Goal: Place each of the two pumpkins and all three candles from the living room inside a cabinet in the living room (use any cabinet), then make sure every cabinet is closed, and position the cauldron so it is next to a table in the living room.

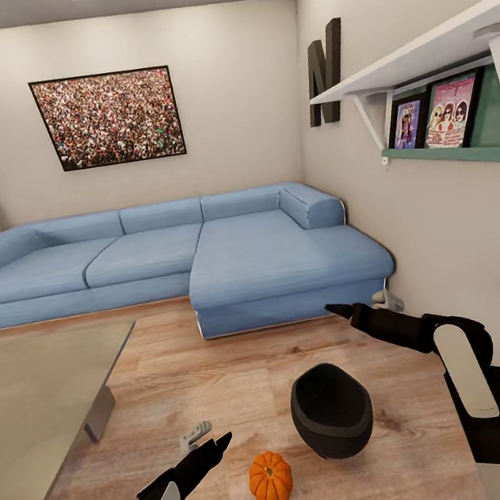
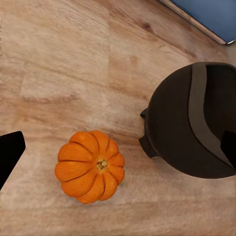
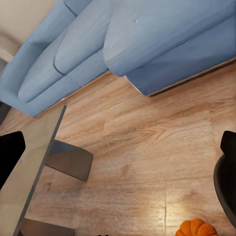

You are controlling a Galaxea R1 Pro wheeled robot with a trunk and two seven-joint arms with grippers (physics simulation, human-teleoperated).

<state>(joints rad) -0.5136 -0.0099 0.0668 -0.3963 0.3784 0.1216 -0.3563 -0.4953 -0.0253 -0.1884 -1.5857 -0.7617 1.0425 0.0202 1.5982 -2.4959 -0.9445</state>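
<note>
one pumpkin (image 1: 270, 479), one cauldron (image 1: 332, 411) — one sofa (image 1: 163, 255)

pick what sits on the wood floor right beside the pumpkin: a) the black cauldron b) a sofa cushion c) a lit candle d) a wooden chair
a: the black cauldron stands on the plank floor just beside the orange pumpkin, a small gap between them, seen in the head and left wrist views.

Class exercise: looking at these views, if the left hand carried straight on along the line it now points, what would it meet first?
Probably the wood floor, close beside the pumpkin. The left hand points down at bare planks between pumpkin and cauldron; depth is unclear, so it might clip the pumpkin.
</note>
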